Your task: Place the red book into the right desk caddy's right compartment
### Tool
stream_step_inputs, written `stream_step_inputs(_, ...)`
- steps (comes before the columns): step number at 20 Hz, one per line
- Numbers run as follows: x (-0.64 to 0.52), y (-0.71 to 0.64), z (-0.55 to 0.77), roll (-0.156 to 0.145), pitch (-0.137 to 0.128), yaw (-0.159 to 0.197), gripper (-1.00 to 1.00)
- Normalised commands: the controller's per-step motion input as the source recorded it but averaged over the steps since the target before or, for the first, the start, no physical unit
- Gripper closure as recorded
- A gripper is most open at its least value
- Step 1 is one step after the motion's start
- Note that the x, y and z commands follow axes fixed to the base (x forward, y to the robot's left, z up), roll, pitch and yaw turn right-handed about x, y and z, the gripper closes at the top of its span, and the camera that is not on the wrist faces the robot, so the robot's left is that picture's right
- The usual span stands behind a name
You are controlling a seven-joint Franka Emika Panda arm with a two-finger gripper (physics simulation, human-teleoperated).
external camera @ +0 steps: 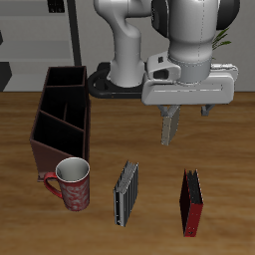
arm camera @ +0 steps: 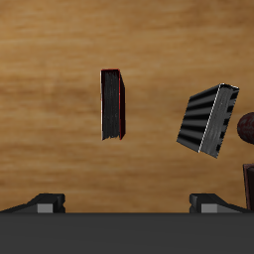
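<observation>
Gripper (external camera: 170,127) hangs above the table w/ jaws wide open, holding nothing — red book (external camera: 190,202) stands upright nr the front edge, well apart from the right desk caddy (external camera: 60,118).

The wrist view's edge crops the mug (arm camera: 247,129), perhaps the caddy (arm camera: 248,182).

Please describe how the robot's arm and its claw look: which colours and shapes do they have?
The arm is made of rounded, glossy white segments with dark grey bands at the joints. It ends in a broad, light grey boxy hand. The claw has two thin, dark grey fingers. In the wrist view, the fingers appear as dark blocks with lighter grey pads. No cables or markings are visible.
</observation>
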Motion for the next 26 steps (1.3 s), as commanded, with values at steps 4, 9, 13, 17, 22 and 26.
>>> stream_step_inputs(4, 0.55, 0.08, -0.04, 0.01, 0.021, 0.002, -1.0)
stream_step_inputs(9, 0.29, 0.09, 0.01, 0.0, -0.047, 0.066, -1.0)
stream_step_inputs(13, 0.15, 0.14, -0.06, -0.006, -0.048, -0.013, -1.0)
stream_step_inputs(17, -0.06, 0.21, -0.21, 0.059, -0.094, 0.005, -1.0)
stream_step_inputs(22, -0.06, 0.13, -0.29, 0.025, -0.09, 0.012, -1.0)
stream_step_inputs(26, 0.02, 0.03, -0.41, 0.018, -0.058, 0.001, -1.0)
